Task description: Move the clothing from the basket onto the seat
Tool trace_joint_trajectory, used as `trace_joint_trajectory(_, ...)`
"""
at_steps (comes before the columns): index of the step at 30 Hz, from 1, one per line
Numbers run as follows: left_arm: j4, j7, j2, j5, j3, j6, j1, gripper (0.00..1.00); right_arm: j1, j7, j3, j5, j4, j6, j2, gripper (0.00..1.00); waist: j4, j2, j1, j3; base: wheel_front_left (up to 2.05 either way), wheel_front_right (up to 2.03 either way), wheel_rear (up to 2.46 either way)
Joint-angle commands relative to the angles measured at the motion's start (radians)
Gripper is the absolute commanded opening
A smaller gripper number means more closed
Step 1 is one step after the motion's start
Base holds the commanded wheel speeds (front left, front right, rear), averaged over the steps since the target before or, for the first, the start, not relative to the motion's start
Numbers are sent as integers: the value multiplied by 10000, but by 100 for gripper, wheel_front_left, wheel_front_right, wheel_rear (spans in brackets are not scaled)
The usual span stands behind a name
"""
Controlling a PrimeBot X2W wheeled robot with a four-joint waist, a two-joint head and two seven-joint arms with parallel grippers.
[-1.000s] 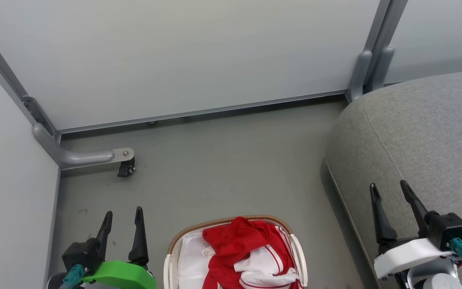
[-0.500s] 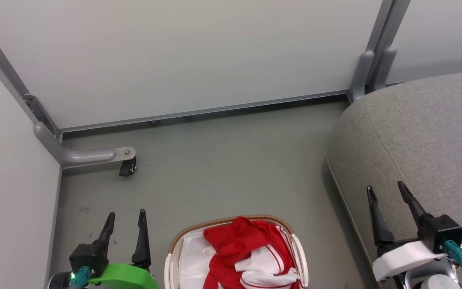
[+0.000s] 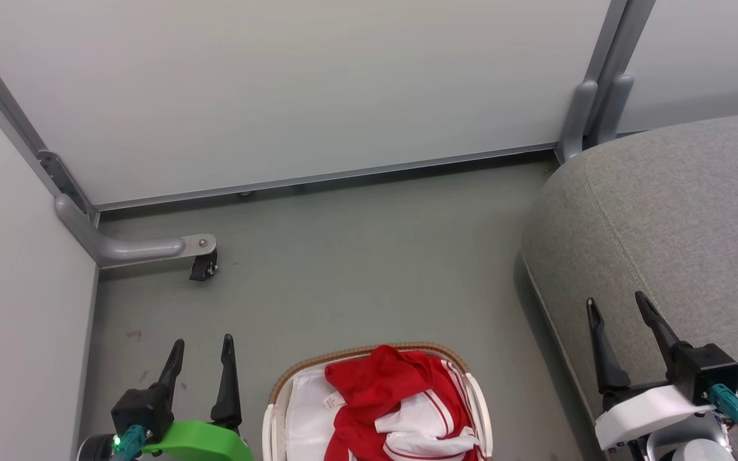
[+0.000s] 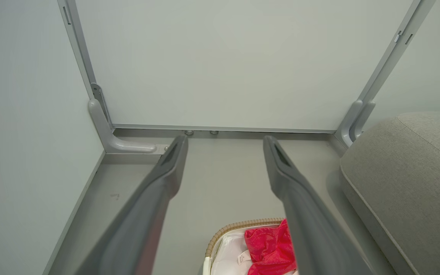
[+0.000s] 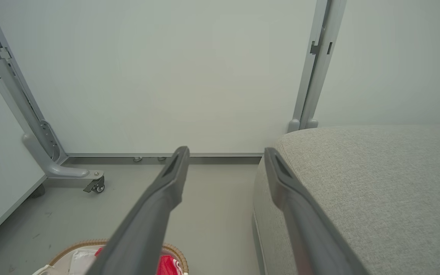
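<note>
Gaping wide, empty: left claw (image 3: 202, 341), right claw (image 3: 615, 299).

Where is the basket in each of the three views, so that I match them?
Head view: basket at the bottom centre, cut by the edge.
Left wrist view: basket at the bottom, right of centre.
Right wrist view: basket at the bottom left.
Shared landmark: the seat, on the right in all three.

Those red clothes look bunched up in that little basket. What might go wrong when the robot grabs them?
The clothing lies heaped on the white liner, so the left claw may pinch the liner too and drag the basket along. It also looks tangled; part could slip off onto the floor short of the seat.
</note>
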State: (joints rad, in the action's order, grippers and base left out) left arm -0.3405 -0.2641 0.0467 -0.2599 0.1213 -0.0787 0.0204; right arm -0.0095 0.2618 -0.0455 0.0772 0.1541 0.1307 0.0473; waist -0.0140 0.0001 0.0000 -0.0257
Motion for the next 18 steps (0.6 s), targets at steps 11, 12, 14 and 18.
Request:
trace_joint_trajectory(11,107,-7,64,102,248,-53,38,100,2,49,-55,27,-12,1,56,100,28,-1,0,-221,0,0,0)
trace_joint_trajectory(12,111,-7,64,115,299,-54,119,100,-66,49,-55,9,-50,1,57,100,49,-1,0,-318,0,0,0)
trace_joint_trajectory(14,91,-7,64,157,411,-71,316,100,-224,49,-47,-36,-127,1,57,100,105,-1,0,-572,0,0,0)
trace_joint_trajectory(18,-154,-7,61,419,778,-120,837,100,-562,49,-32,-84,-290,-1,55,100,300,-1,0,-1374,0,0,0)
